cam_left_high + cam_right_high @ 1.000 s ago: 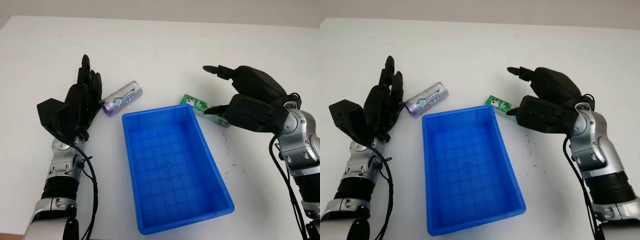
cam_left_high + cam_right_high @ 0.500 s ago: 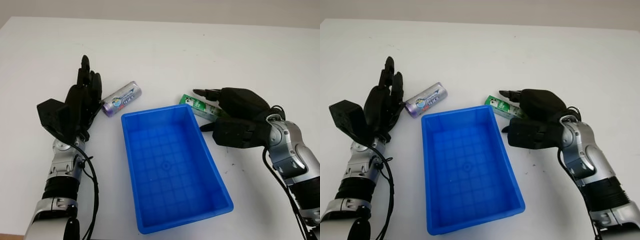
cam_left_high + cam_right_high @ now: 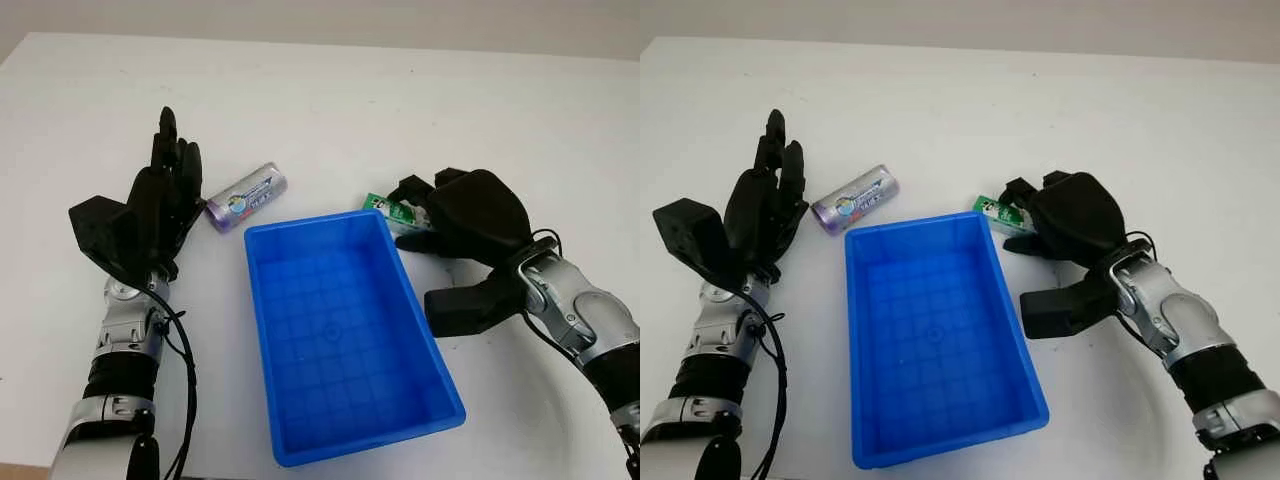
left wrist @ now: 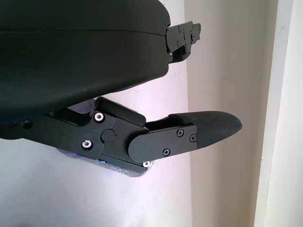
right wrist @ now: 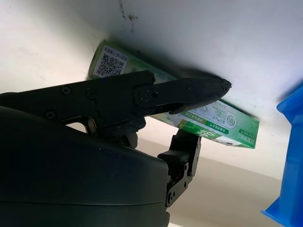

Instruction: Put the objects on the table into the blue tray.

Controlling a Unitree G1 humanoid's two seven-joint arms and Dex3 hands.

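White table [image 3: 400, 110], blue tray [image 3: 345, 335], pale wall [image 4: 227, 71]

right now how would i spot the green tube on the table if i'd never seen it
Find the blue tray mid-table. At its far right corner, under the right hand, lies the green tube; the other object, a silver-purple can, lies off the far left corner.

Right hand [image 3: 1065, 215] over green tube [image 3: 1002, 214] (beside tray [image 3: 870, 405])
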